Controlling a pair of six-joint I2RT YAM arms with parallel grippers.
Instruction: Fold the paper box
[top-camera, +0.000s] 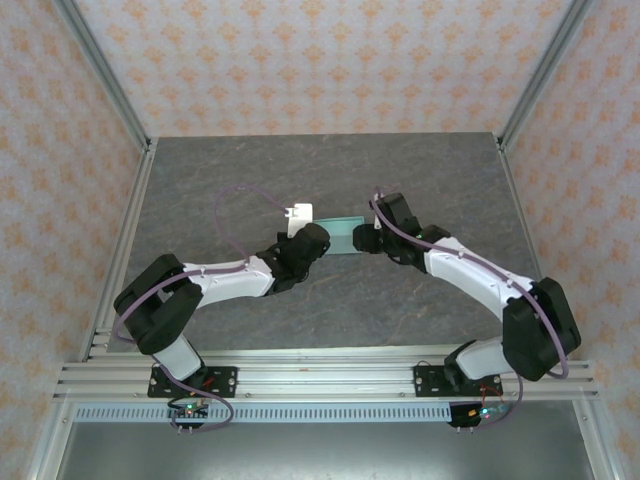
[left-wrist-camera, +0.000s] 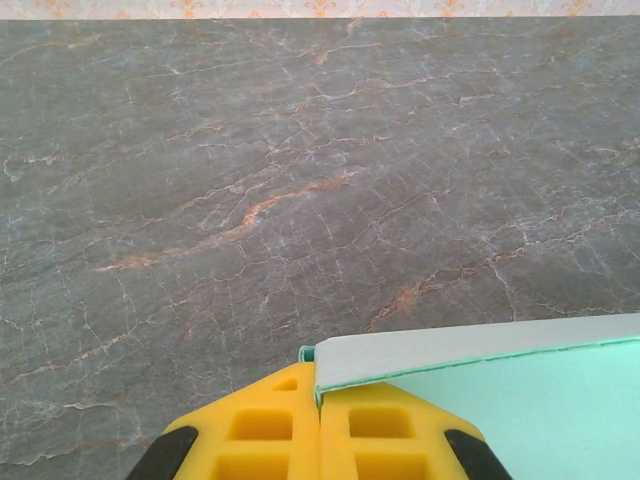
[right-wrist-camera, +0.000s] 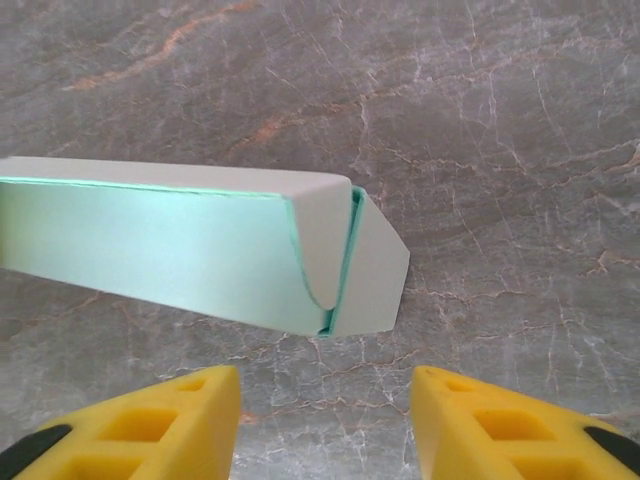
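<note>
Two grippers meet mid-table (top-camera: 250, 170). Paper box (top-camera: 345, 236) sits between them, partly hidden overhead by the wrists. Left gripper (left-wrist-camera: 320, 395) is clamped on its corner. Right gripper (right-wrist-camera: 325, 390) is spread wide, with the box end (right-wrist-camera: 350, 265) just beyond. Box interior can be seen.

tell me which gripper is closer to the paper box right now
Left. The left gripper is shut on one end of the paper box, pinching the card. The right gripper is open, just short of the other end, not touching it.
</note>
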